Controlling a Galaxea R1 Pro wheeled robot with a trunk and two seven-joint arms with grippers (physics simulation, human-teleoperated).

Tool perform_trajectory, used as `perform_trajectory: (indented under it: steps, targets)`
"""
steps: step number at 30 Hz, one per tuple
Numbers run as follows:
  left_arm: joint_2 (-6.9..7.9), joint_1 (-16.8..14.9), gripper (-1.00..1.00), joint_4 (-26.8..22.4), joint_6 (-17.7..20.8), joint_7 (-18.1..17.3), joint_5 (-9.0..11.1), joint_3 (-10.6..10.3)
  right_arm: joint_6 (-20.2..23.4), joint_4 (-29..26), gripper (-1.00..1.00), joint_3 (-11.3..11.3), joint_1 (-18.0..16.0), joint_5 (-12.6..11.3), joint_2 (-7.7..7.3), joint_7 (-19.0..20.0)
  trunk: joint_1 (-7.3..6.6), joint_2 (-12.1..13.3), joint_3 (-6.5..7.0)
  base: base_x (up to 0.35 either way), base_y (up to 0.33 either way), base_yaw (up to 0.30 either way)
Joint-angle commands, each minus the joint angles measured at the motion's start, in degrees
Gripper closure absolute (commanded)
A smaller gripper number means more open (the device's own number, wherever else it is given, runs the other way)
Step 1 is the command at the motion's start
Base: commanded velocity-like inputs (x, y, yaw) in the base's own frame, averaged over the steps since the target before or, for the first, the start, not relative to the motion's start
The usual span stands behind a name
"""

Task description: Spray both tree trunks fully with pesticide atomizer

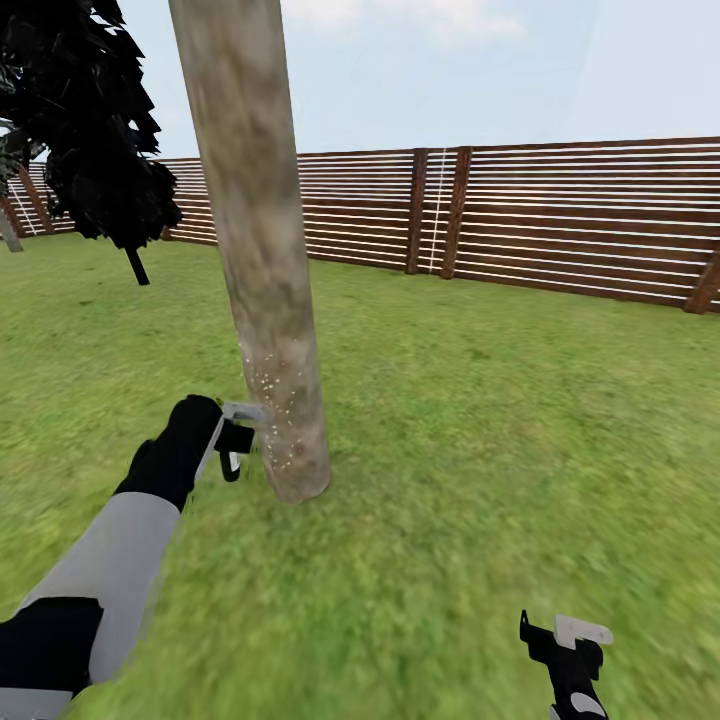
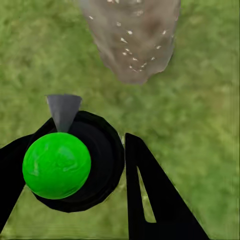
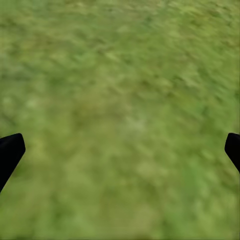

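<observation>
Left gripper [image 1: 236,440] is clamping the atomizer [image 2: 75,162], nozzle aiming at the trunk [image 1: 262,250] just beside; right gripper [image 1: 568,640] is hanging wide open, empty

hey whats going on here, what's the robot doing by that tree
The robot's left claw holds the pesticide atomizer low beside the tree trunk, nozzle aimed at its base. Pale specks dot the lower part of the trunk, which looks like spray; higher up the bark shows none. The right claw hangs open over the grass lawn, holding nothing. A brown slat fence runs behind, and a dark-leaved tree stands off to the left.
</observation>
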Motion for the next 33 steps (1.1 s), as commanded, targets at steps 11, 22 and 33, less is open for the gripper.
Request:
perform_trajectory:
  steps: [11,22,33]
  targets:
    - [3.6,4.2,1.0,11.4,-1.1,-0.1,0.5,-0.2,0.0,0.0,-1.0,0.0,0.0,0.0,0.0,0.0,0.0,0.0,0.0,0.0,0.0,0.0]
    - [3.63,-5.1,1.0,8.6,-0.5,-3.7,0.6,0.0,0.0,0.0,-1.0,0.0,0.0,0.0,-0.08,0.0,0.0,0.0,0.0,0.0,0.0,0.0]
    - [3.28,5.3,1.0,10.0,-6.3,-2.4,0.3,0.2,0.0,0.0,-1.0,0.0,0.0,0.0,0.0,0.1,0.0,0.0,0.0,0.0,0.0,0.0]
